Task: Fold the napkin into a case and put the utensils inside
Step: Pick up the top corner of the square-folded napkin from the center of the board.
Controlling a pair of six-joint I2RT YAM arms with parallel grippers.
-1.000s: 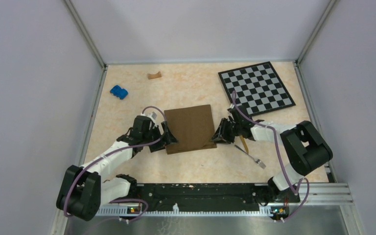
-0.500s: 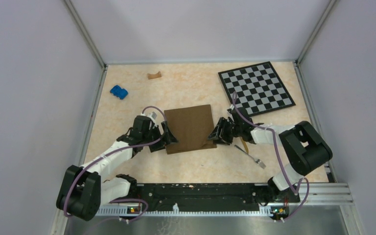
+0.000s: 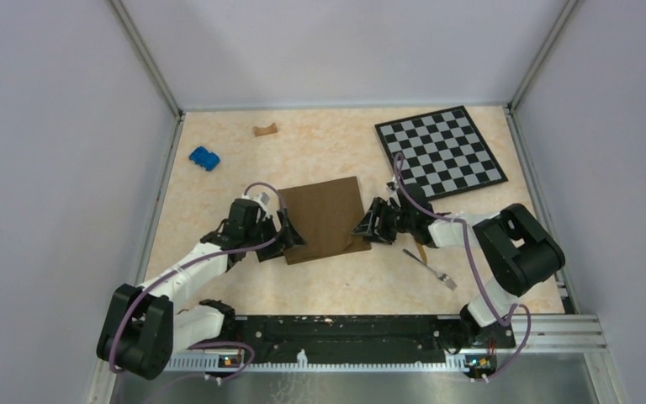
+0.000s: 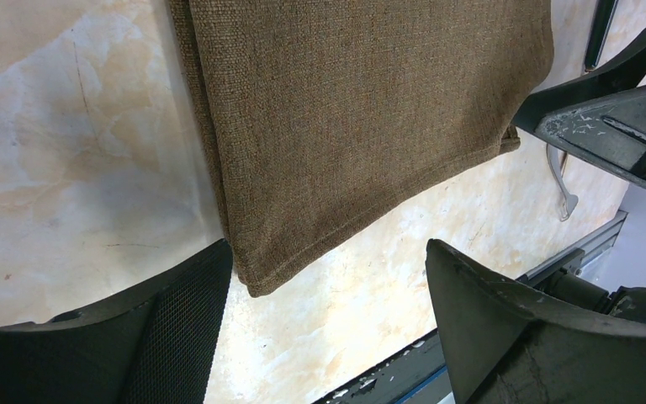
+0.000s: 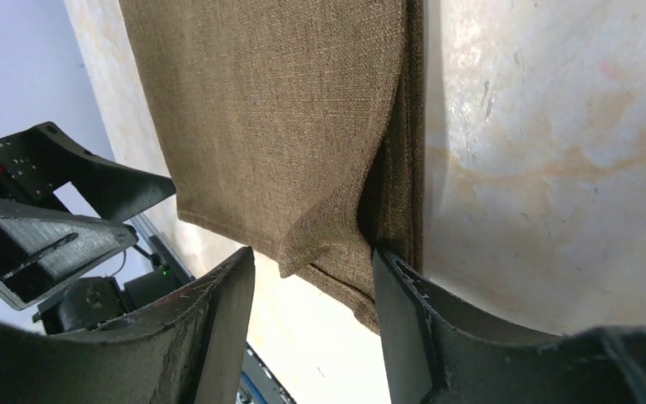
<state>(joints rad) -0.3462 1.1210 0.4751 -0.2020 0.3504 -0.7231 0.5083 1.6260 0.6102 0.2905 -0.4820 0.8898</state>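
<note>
Since the earlier frame, the right gripper [image 3: 363, 229] has moved slightly further in over the checkerboard-side edge of the dark-brown woven cloth napkin [image 3: 326, 217]. The left gripper [image 3: 289, 237] is unchanged, but the cloth has shifted a little.

The napkin lies flat on the table [image 3: 244, 168], already doubled into two layers, just off the near-left corner of the black-and-white checkerboard [image 3: 440, 153]. Its long axis runs away from the arm bases, so each long edge faces one gripper.

Right gripper [image 5: 311, 257]: jaws apart, not clamped. The near corner of the top layer is raised and sits between the fingers. This arm is nearer the checkerboard-side edge, so the next fold likely depends on it closing there.

Left gripper [image 4: 328, 252]: jaws wide apart, straddling the near corner on the side away from the checkerboard.

Both forearms reach inward, held low.

The small silver metal fork [image 3: 434, 271] and the slim brown-handled knife [image 3: 421, 251] lie nearward of the checkerboard's near-left corner, outside the cloth. The right arm largely hides the knife.
</note>
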